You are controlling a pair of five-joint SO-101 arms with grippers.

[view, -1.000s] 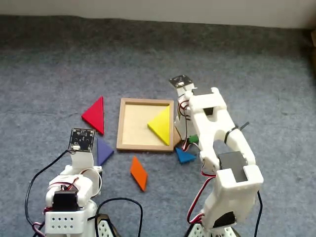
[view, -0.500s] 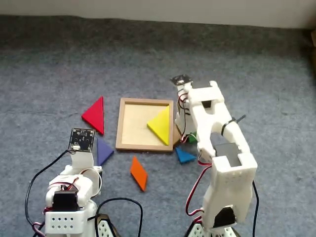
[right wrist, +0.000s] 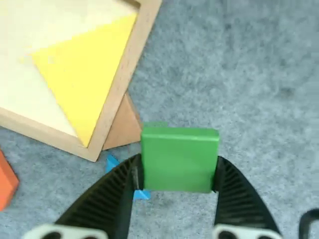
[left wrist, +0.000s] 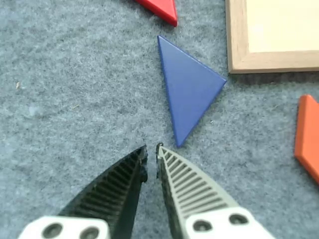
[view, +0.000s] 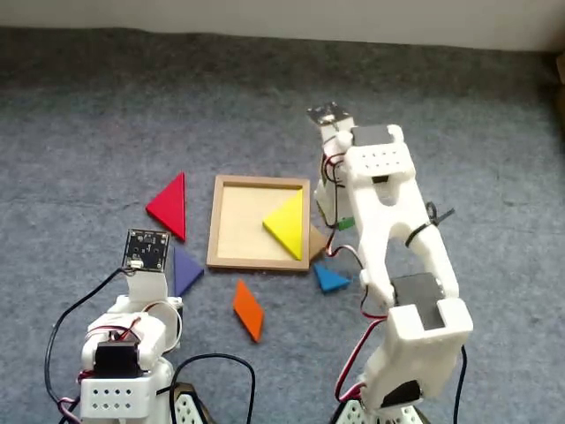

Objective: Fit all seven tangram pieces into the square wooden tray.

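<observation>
My right gripper [right wrist: 175, 172] is clamped on the green square [right wrist: 179, 158], hanging just outside the tray [view: 214, 231] by its right edge. My worry: the yellow triangle [view: 289, 225] hugs that edge inside, so a low pass could catch the rim or knock it. The left gripper [left wrist: 151, 149] is closed on nothing.

Seemingly a hobby robotics bench: grey carpet-like cloth [view: 459, 106] covers the desk [view: 88, 115], two small white arms [view: 124, 353] [view: 402, 247] with loose wires [view: 214, 357] stand at its near edge, and a pale wall [view: 265, 13] lies beyond.
</observation>
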